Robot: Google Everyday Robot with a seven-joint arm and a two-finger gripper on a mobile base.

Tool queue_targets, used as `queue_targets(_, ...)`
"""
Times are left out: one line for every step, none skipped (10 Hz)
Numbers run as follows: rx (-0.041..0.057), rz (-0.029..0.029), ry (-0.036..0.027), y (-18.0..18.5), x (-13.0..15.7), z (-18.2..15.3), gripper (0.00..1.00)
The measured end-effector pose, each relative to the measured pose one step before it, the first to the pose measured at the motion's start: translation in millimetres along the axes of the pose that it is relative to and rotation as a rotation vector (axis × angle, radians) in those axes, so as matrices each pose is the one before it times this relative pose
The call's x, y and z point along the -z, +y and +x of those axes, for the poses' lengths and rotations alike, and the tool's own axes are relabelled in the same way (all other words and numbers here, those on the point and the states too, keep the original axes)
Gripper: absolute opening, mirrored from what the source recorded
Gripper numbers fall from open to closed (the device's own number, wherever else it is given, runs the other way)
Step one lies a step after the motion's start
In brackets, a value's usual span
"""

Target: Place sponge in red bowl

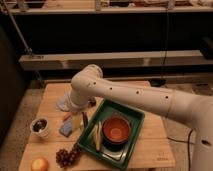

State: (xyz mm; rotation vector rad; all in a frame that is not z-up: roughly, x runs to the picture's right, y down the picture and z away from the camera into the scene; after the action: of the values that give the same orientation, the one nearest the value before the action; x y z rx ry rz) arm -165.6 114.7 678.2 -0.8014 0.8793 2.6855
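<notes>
Now the sponge (66, 129) lies flat, long axis near-to-far, beside the gripper (80, 120), its opening impossible to tell.

Wooden table (52, 102), dark shelving (115, 60) behind, dim warm light.

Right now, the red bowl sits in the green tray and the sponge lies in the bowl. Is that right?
No. The camera view shows the sponge on the table beside the green tray, the claw close by it; the red bowl is empty.
</notes>
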Motion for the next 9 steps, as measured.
queue_targets(0.00433, 0.00658, -0.00441, 0.04, -1.28, 0.26, 0.80)
queue_targets(0.01048, 0.01176, -0.00072, 0.41, -7.52, 3.06, 0.80)
queue_targets(0.01269, 0.01530, 0.00342, 0.01, -14.95, 3.27, 0.80)
queue_targets(0.01075, 0.01473, 0.00530, -0.03, -18.88, 1.22, 0.80)
queue_targets(0.00852, 0.01603, 0.00803, 0.15, -19.58, 0.97, 0.80)
queue_targets(0.01412, 0.02125, 0.01063, 1.01, -23.94, 2.37, 0.80)
queue_targets(0.01224, 0.02256, 0.01174, 2.17, -21.86, 1.98, 0.80)
queue_targets(0.00723, 0.01939, 0.00908, 2.14, -16.21, 0.48, 0.80)
queue_targets(0.00857, 0.02005, 0.00929, 3.10, -16.52, 1.96, 0.80)
